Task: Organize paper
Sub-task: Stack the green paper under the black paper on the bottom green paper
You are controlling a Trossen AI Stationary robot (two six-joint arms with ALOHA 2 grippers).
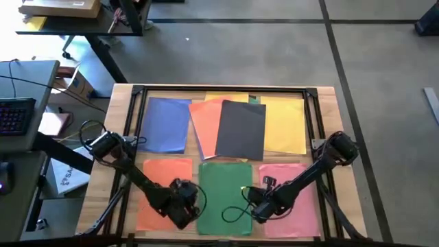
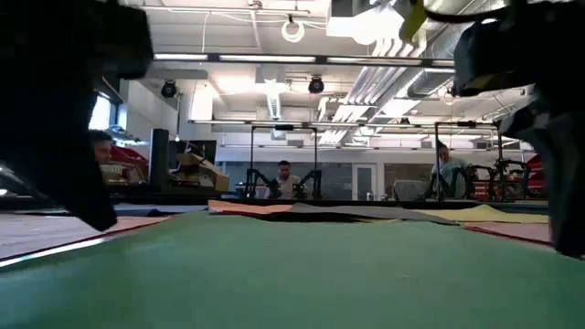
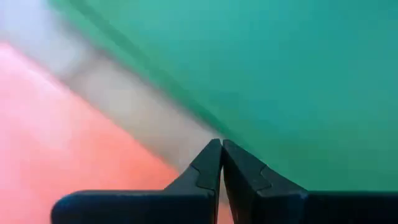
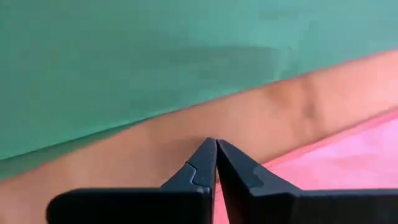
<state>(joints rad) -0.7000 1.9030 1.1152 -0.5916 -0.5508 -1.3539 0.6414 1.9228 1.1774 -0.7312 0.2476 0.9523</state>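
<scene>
Paper lies spread over a wooden table (image 1: 328, 103) edged by a dark metal frame. Taking the green sheet (image 1: 225, 189) at the near middle as the landmark: an orange sheet (image 1: 164, 180) lies just to its left and a pink sheet (image 1: 296, 199) just to its right, each parted from it by a bare strip of wood. Beyond the green sheet sit a blue sheet (image 1: 167, 123), a second orange sheet (image 1: 204, 123), a dark grey sheet (image 1: 241, 130) overlapping that orange one, and a yellow sheet (image 1: 287, 123). That makes seven sheets: two orange, one of each other colour; a second yellow and a second green one peek out behind the far orange and dark grey ones.

The left gripper (image 3: 221, 163) hovers low over the strip between the green sheet and the near orange one, fingers pressed together, holding nothing. The right gripper (image 4: 216, 160) hangs over the strip between green and pink, fingers likewise closed and empty.

Behind the table the low view shows a bright workshop with ceiling lights, other arm rigs, and three people seated far off.
</scene>
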